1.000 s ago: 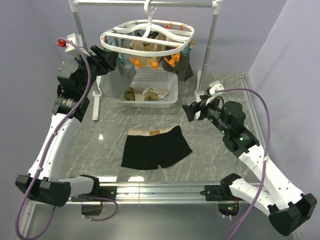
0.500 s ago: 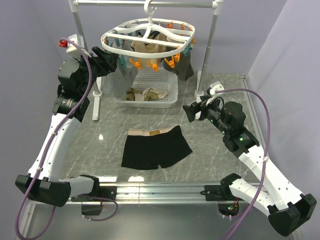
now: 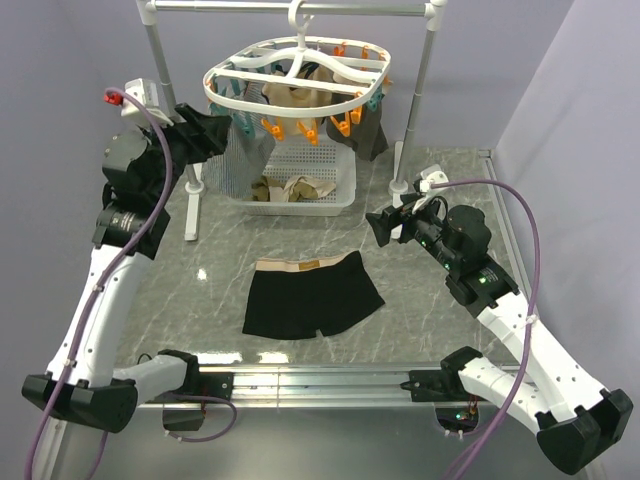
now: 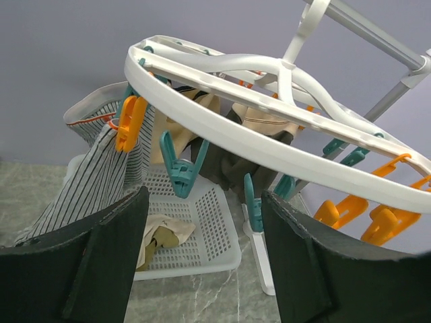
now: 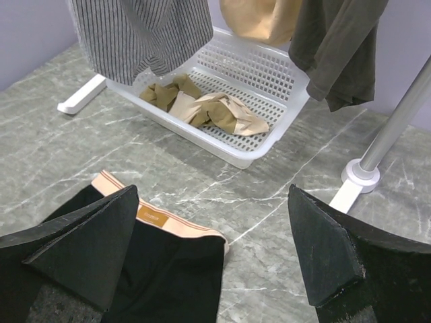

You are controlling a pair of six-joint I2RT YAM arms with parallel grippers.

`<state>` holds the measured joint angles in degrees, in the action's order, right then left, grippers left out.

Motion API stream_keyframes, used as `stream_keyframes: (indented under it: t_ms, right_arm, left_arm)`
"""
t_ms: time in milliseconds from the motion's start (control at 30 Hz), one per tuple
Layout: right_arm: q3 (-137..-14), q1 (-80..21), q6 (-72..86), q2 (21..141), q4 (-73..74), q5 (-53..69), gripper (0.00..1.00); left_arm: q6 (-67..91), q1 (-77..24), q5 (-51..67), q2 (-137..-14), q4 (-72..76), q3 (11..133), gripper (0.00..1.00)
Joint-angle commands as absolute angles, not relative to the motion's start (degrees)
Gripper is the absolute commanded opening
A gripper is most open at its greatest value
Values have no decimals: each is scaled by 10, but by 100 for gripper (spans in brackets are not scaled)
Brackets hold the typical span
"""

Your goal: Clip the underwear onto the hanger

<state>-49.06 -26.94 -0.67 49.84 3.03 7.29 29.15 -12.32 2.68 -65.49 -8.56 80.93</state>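
Presently, one underwear (image 3: pixel 312 295): black, tan waistband to the far side, lying flat on the tabletop (image 3: pixel 200 270) near of the basket and apart from it, gripped by nothing.

One hanger (image 3: pixel 297 75): white oval frame, hooked on the grey rail stand (image 3: pixel 420 80) above the basket. Orange and teal pins dangle from it, too overlapped for an exact count. Three garments hang from it: one grey striped cloth (image 3: pixel 238 160) at left, one beige piece (image 3: pixel 295 97) in the middle, one dark piece (image 3: pixel 368 135) at right.

One white perforated basket (image 3: pixel 300 205): holds crumpled beige garments (image 3: pixel 290 188), number unclear.

Two tools. Left tool (image 3: pixel 205 130): raised just beside the hanger's left rim, fingers spread, empty. Right tool (image 3: pixel 380 222): high over the tabletop, to the right of and beyond the underwear, fingers spread, empty.
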Motion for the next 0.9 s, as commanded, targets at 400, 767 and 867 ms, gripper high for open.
stream_keyframes:
  t_ms: [400,767,867]
  right_arm:
    - [-484,-264,14,483,9,84,98]
    - [-489,-258,26,485,11,91,98]
    - [-490,-258,25,487,11,90,98]
  left_arm:
    - [290,-101,78,-642,-64,783,74]
    - [309,-100,94,-696,-6,805,74]
    - [311,-101,110,-708,9,815,74]
